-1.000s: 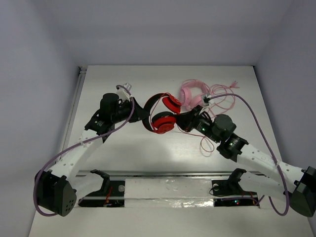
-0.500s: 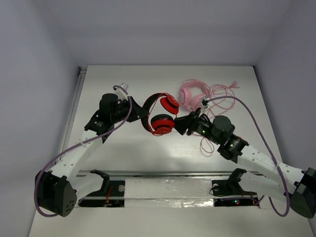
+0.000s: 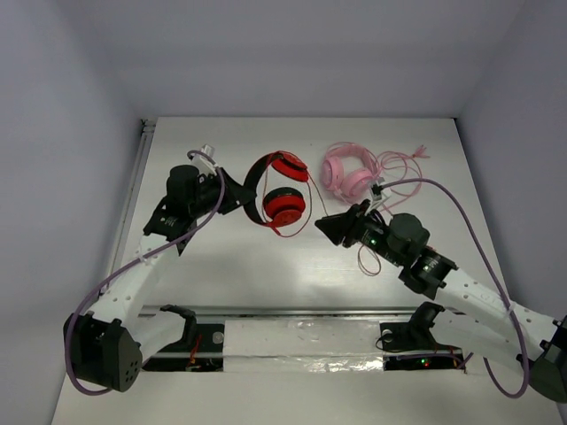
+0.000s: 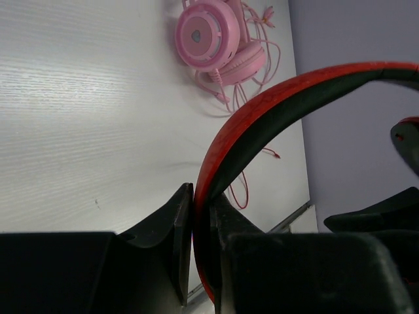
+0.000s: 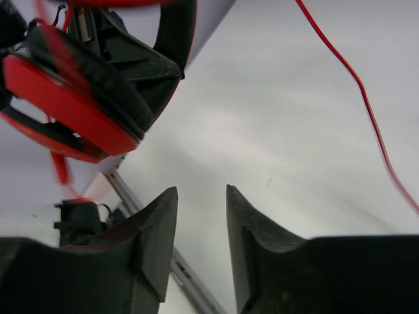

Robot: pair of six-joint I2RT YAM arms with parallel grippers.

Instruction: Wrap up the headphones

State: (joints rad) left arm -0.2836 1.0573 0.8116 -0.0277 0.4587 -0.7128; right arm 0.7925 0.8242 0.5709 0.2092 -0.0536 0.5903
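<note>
Status: early. The wrap looked just started.

- Cable (image 5: pixel 364 101): nearest the arm bases, a loose red loop lay on the table (image 3: pixel 221 266), on the near side of the pink headphones (image 3: pixel 345 173). It was not coiled or bundled. The right wrist view showed one slack strand crossing bare table.
- Right gripper (image 5: pixel 201 196): near-left of the pink headphones, jaws released, nothing between them, nose aimed at the red cups (image 3: pixel 285 206). The cable ran beside it, not in it.
- Headphones (image 3: pixel 288 166): just left of the pink headphones and apart from them, held up off the table by the band. Red shell, black inner band and pads, the round cups folded in close together. A thin strand hung from the lower cup toward the near edge.
- Left gripper (image 3: pixel 235 189): further left of the pink headphones, clenched on the headband (image 4: pixel 262 111), with the band squeezed edge-on between both fingers.
- Pink headphones: farthest back, their own pink cable tangled beside them, not involved.

Done, as I judged it: the headphones were gripped and lifted, and the wrap begun.
Left to do: gather the slack, wind it further round the band or cups, secure the plug end.
I saw the cable looped round the headphones, but couldn't rule out another turn hidden behind the cups.
</note>
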